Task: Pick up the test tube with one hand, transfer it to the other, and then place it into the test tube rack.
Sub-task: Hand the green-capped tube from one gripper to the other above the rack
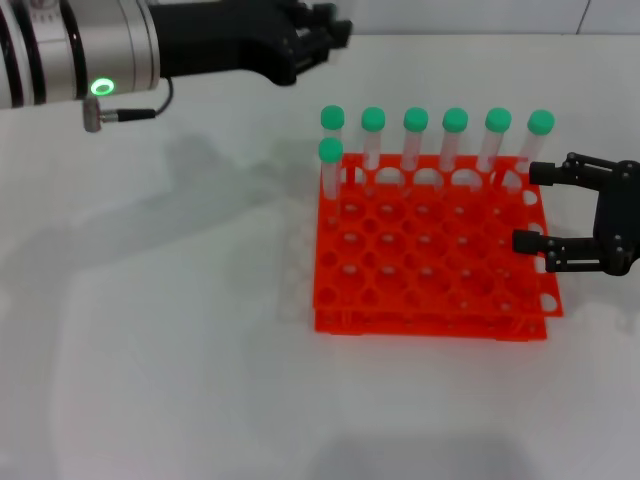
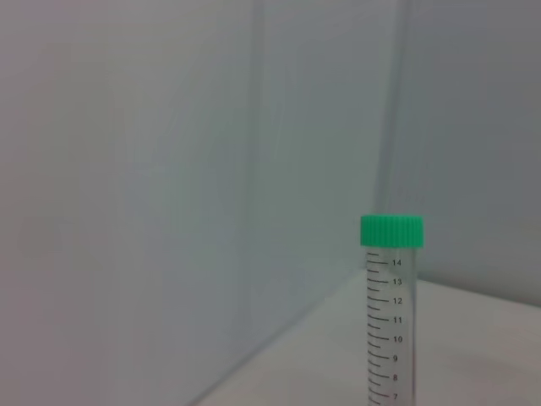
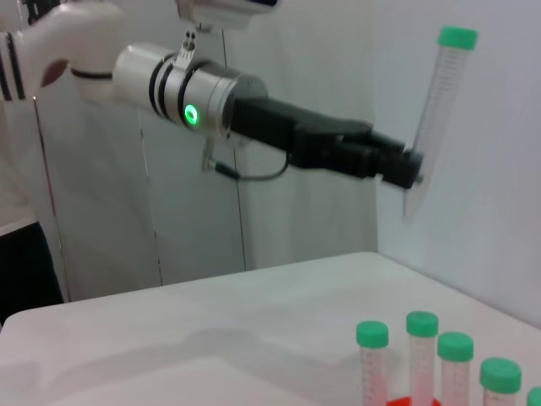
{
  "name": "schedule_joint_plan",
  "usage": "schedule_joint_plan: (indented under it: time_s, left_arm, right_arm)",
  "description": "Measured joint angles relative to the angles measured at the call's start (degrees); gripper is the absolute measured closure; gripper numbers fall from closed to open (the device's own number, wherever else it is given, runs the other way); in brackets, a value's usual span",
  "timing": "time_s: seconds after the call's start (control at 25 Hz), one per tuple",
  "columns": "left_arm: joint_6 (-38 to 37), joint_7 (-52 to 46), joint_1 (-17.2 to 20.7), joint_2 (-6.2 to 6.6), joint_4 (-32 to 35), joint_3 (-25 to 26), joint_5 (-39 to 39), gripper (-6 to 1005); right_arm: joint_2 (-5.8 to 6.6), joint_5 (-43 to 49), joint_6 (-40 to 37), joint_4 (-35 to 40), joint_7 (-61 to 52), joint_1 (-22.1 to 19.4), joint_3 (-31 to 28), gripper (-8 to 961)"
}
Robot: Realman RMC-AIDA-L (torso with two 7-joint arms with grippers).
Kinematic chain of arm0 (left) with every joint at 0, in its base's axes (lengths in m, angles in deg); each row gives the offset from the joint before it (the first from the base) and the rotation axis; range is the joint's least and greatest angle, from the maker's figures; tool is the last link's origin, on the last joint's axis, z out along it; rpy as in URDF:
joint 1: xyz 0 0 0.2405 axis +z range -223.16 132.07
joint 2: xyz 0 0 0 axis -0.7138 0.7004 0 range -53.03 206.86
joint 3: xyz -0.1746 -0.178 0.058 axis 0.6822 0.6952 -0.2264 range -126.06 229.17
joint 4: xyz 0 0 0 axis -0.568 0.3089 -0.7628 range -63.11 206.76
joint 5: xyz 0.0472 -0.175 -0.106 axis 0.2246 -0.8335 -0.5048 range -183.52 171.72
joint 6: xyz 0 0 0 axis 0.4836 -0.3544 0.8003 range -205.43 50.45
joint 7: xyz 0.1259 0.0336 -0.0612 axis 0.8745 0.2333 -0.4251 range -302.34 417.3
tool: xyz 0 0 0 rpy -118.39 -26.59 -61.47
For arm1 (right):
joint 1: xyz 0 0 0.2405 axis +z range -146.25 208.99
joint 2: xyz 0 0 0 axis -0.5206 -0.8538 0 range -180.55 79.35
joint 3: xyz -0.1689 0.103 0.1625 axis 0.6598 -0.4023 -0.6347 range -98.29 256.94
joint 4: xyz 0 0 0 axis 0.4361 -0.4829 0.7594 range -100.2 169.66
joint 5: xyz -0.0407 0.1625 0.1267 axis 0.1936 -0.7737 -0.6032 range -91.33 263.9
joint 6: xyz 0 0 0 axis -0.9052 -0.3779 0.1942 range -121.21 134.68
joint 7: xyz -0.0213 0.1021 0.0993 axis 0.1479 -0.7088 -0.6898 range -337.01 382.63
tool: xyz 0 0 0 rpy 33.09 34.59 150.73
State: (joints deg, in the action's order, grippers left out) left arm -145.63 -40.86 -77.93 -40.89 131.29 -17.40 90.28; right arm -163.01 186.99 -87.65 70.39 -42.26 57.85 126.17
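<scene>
Left pincer [image 3: 412,169] clamps the test tube [image 3: 438,110] low at eleven o'clock (light, slick, likely stiff); right pincer [image 1: 530,207] gapes.

From my station, the test tube rack [image 1: 430,255] sat on the tabletop [image 1: 150,330], right of centre, with six tubes along its back row and a seventh just in front of the leftmost. My left pincer [image 1: 325,35] hung behind and left of it, clasping the test tube [image 3: 435,118]; my right pincer [image 1: 530,205] sat splayed at the rack's right edge.

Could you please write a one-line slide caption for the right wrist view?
Left claw holds a green-capped tube aloft above tubes standing in the rack.
</scene>
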Motion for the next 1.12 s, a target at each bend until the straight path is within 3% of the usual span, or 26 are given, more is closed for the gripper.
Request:
schedule_joint_plan:
  time_s: [0.12, 0.2, 0.28, 0.36, 0.6, 1.12]
  left_arm:
    - [-9.68, 9.24, -5.44, 1.19, -12.88, 6.89, -1.98, 802]
    - [-13.64, 13.58, -8.99, 2.80, -21.36, 9.74, -1.95, 802]
    - [-15.06, 16.59, -11.61, 4.46, -27.57, 10.57, -1.65, 802]
    - [-15.24, 18.15, -12.71, 5.04, -30.00, 10.44, -0.21, 802]
    - [-14.87, 17.81, -14.61, 4.52, -30.19, 10.38, 6.37, 802]
    - [-13.53, 15.37, -19.18, 2.50, -30.19, 10.48, 11.26, 802]
  right_arm:
    - [0.01, -0.92, -0.22, 0.02, 0.09, -0.08, -0.01, 83]
    - [0.01, -1.42, -0.25, 0.03, 0.10, -0.09, 0.00, 83]
    - [0.01, -1.83, -0.30, 0.02, 0.11, -0.15, 0.00, 83]
    - [0.03, -1.93, -0.32, -0.03, 0.12, -0.19, 0.00, 83]
    - [0.23, -2.02, -0.32, -0.08, -0.12, -0.16, -0.56, 83]
    - [1.34, -10.69, -1.85, -2.89, -7.17, 3.22, -2.83, 83]
